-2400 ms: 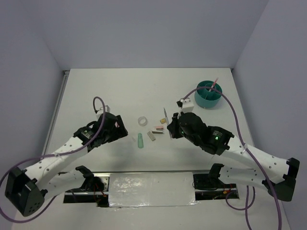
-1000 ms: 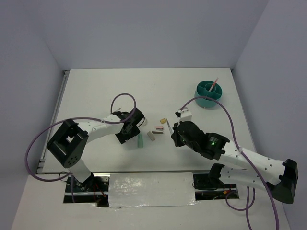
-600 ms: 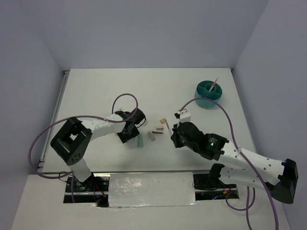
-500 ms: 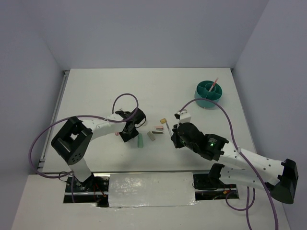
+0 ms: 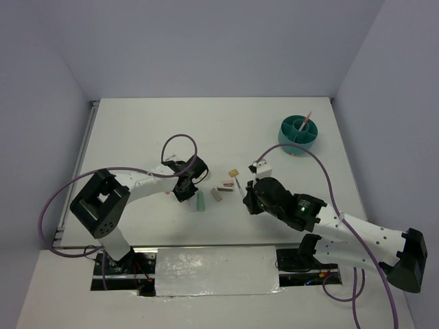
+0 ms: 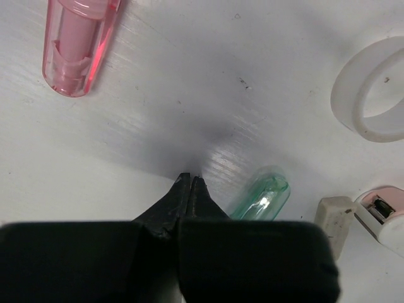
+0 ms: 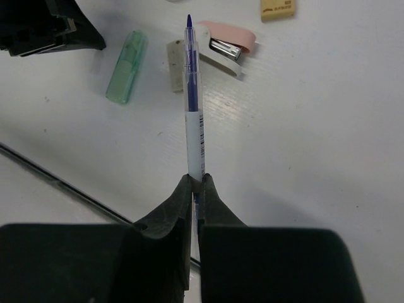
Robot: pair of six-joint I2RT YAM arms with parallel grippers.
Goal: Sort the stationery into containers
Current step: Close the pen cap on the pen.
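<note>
My left gripper (image 6: 190, 178) is shut on nothing, its tips down at the white table. It stands between a short pink stub (image 6: 79, 41) and a mint-green stub (image 6: 262, 199); a white tape ring (image 6: 372, 95) lies beyond. In the top view this gripper (image 5: 185, 194) sits left of the mint stub (image 5: 202, 202). My right gripper (image 7: 196, 180) is shut on a thin white pen with a blue tip (image 7: 194, 95), held above a grey block (image 7: 175, 57) and a pink stapler (image 7: 227, 43). A tan block (image 5: 233, 172) lies nearby. The teal organiser (image 5: 288, 142) stands far right with a pink pen (image 5: 306, 118) in it.
The left arm's purple cable (image 5: 177, 140) loops above the table behind its wrist. The right arm's cable (image 5: 322, 159) arcs close to the organiser. The table's near edge and a metal rail (image 7: 57, 180) run just below the right gripper.
The left gripper's jaws have closed on nothing between the pink and mint stubs. The right arm has come down, still holding the pen.
</note>
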